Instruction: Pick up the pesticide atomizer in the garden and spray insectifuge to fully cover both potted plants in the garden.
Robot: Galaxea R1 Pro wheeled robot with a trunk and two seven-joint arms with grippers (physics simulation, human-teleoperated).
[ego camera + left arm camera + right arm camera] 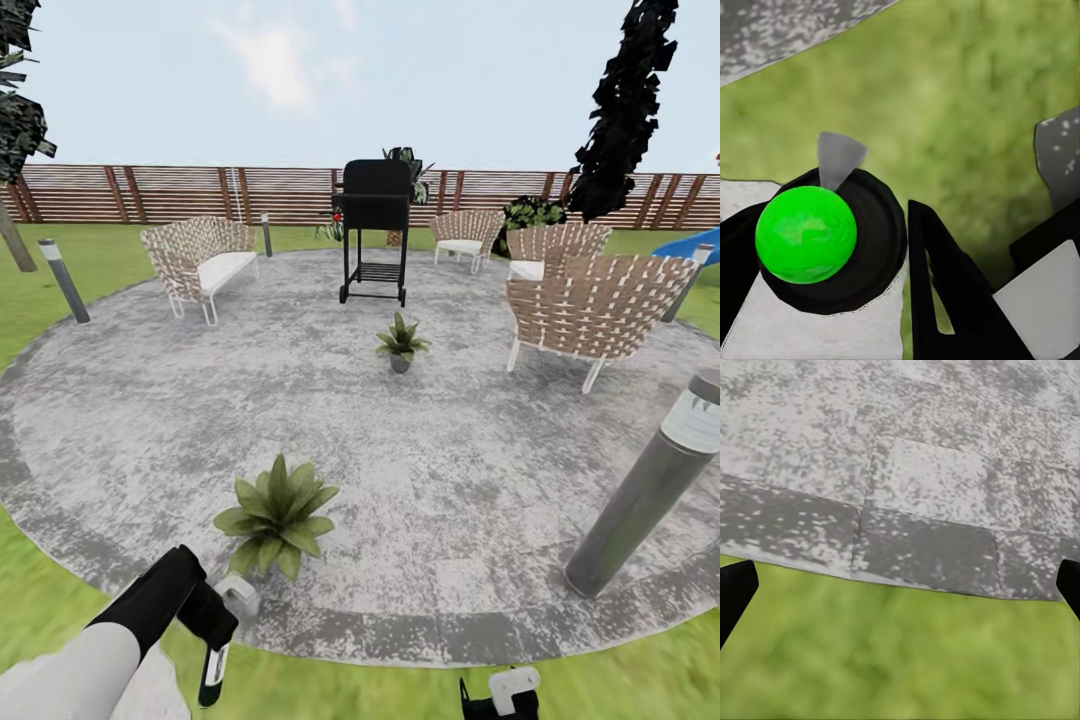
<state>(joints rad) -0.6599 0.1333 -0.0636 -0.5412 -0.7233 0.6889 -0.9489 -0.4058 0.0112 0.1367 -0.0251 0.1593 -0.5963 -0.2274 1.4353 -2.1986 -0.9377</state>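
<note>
Left gripper [215, 640] low at the patio's near edge, over grass, clamped on the atomizer [213, 675], which hangs downward from the fingers with its dark base lowest. In the left wrist view, atomizer [806, 234] seen end-on: a bright green round cap ringed by black, a pale grey cone just beside it, black fingers [945, 292] either side and lawn [967, 112] behind. Near plant [277, 515] just beyond and slightly right of that gripper, standing on the patio [450, 470] close to its edge, apart from the atomizer. Far plant [401, 343] well beyond, near the patio's middle, in front of a black grill [375, 230].

Right gripper [500, 692] barely showing at the bottom edge, white and black; in the right wrist view, fingertips [735, 592] far apart at the two sides, nothing between them, patio rim and grass below.

Around: a tilted lamp post [650, 490] on the right, nearer than the far plant; another post [63, 280] far left on the grass. Wicker bench [200, 262] at left, wicker chairs [590, 300] at right, slatted fence [180, 192] along the back. Nothing standing between the atomizer and the near plant.
</note>
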